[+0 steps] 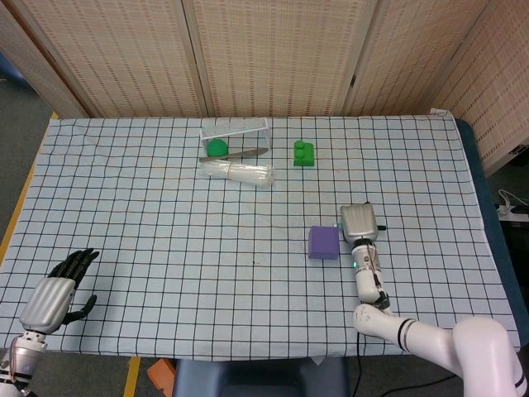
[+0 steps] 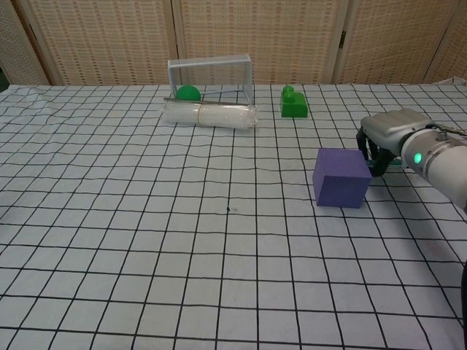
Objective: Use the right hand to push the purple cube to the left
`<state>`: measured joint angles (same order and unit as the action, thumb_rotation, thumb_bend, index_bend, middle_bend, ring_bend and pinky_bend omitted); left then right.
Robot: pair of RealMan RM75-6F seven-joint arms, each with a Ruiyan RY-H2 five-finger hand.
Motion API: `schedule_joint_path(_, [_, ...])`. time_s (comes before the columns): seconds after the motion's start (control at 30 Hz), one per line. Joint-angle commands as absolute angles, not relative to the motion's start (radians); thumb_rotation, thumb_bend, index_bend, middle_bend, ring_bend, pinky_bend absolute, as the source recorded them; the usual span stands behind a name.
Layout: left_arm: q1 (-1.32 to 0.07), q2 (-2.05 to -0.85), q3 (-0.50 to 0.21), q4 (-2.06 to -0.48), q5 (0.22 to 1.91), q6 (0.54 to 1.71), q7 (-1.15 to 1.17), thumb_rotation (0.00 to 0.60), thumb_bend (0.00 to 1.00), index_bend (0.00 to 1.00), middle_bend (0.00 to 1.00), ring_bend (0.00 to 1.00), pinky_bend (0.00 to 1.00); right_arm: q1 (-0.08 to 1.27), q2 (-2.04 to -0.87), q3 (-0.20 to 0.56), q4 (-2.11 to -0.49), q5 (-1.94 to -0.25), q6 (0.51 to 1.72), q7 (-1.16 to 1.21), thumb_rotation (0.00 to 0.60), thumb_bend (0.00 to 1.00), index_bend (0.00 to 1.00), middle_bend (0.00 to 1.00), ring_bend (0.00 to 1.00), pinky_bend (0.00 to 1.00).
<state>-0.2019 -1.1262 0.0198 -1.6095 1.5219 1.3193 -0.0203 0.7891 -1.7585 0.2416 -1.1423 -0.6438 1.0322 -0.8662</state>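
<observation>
The purple cube (image 1: 323, 242) (image 2: 341, 177) sits on the checked cloth, right of the table's middle. My right hand (image 1: 359, 223) (image 2: 388, 135) is just to the right of it, palm down, with its dark fingers (image 2: 373, 159) curled under at the cube's right face. Whether they touch the cube I cannot tell; the hand holds a thin stick with a green end. My left hand (image 1: 59, 291) rests at the near left corner of the table with its fingers apart and nothing in it. The chest view does not show it.
At the far middle stand a clear frame (image 1: 235, 136) (image 2: 211, 76) with a green ball (image 1: 216, 147) (image 2: 188, 92) in it, a clear roll (image 1: 237, 172) (image 2: 210, 114) in front, and a green block (image 1: 304, 153) (image 2: 293, 103). The checked cloth (image 1: 165, 223) stretches left of the cube.
</observation>
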Motion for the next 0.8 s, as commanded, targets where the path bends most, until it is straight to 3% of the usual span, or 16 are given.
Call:
schedule_joint_path(0.03, [-0.201, -1.127, 0.021, -1.610, 1.524, 1.321, -0.017, 0.600, 0.41, 0.00, 0.00, 0.00, 0.18, 0.753, -1.711, 0.227, -1.199, -0.693, 1.069, -0.819, 0.600, 0.41, 0.97, 0.77, 0.56, 0.39])
schedule_joint_path(0.47, [-0.199, -1.140, 0.025, -1.618, 1.531, 1.326, 0.026, 0.600, 0.41, 0.00, 0.00, 0.00, 0.18, 0.604, -1.538, 0.105, -1.396, -0.825, 1.115, -0.696, 0.600, 0.42, 0.99, 0.79, 0.57, 0.39])
schedule_joint_path(0.8, [-0.198, -1.143, 0.026, -1.621, 1.532, 1.326, 0.036, 0.600, 0.41, 0.00, 0.00, 0.00, 0.18, 0.617, -1.589, 0.123, -1.339, -0.836, 1.086, -0.683, 0.600, 0.42, 0.99, 0.79, 0.57, 0.39])
